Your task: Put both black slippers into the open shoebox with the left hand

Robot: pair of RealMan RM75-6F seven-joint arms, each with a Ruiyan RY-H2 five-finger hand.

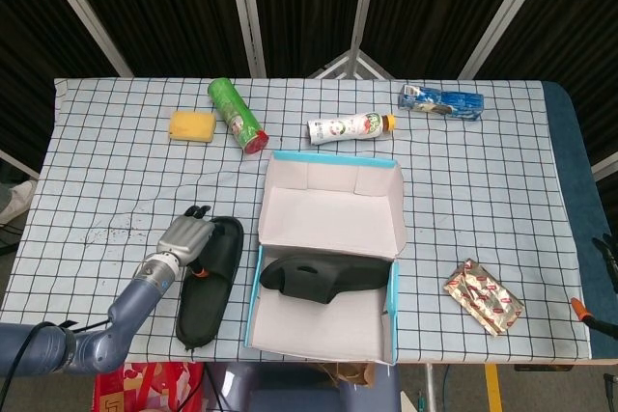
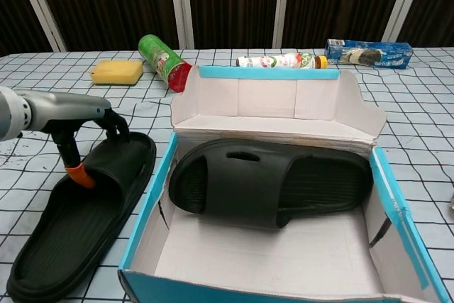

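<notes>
One black slipper (image 1: 206, 287) (image 2: 74, 228) lies on the checked cloth left of the open shoebox (image 1: 253, 306) (image 2: 145, 221). My left hand (image 1: 183, 238) (image 2: 67, 118) grips the slipper's far end, fingers over its rim and the orange-tipped thumb in the opening under the strap. The other black slipper (image 1: 323, 277) (image 2: 269, 182) lies crosswise inside the box. Of my right hand (image 1: 603, 282) only a few fingertips show at the right edge of the head view, spread apart with nothing between them.
At the back stand or lie a green can (image 1: 236, 115) (image 2: 162, 60), a yellow sponge (image 1: 192, 125) (image 2: 116, 71), a sauce bottle (image 1: 350, 127) (image 2: 280, 61) and a blue carton (image 1: 441, 101) (image 2: 369, 52). A foil packet (image 1: 484, 296) lies right of the box. The box's lid flap (image 1: 333, 205) stands open at the far side.
</notes>
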